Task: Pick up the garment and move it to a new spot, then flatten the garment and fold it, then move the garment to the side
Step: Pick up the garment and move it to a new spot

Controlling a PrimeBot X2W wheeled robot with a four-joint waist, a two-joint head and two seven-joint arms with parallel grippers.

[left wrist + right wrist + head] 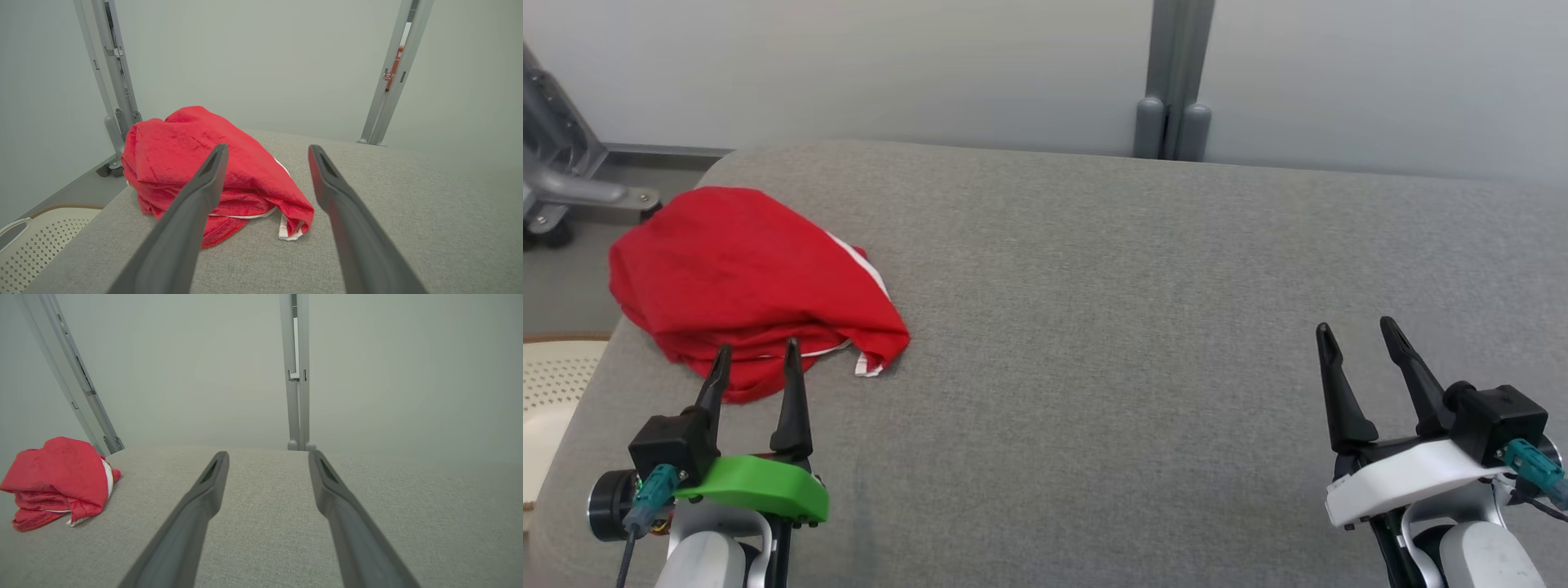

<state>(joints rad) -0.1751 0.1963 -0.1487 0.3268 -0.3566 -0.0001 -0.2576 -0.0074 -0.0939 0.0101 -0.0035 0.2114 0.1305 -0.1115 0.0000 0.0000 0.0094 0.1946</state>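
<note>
Near the far left corner of the grey fabric-covered surface (pixel 1094 286), a crumpled red cloth garment with white trim (pixel 752 278) is heaped along the left edge. The left gripper (pixel 757 349) is held low at the near left corner, with its two dark fingers spread apart and pointed at the garment's near side. Whether they touch it cannot be told. The right gripper (pixel 1356 327) is poised by the near right corner, well apart from the garment, its fingers likewise parted over bare fabric.

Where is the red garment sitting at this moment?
In the head view, the red garment lies bunched at the left end of the grey cushion, just ahead of the open left tool and far from the right tool.
</note>
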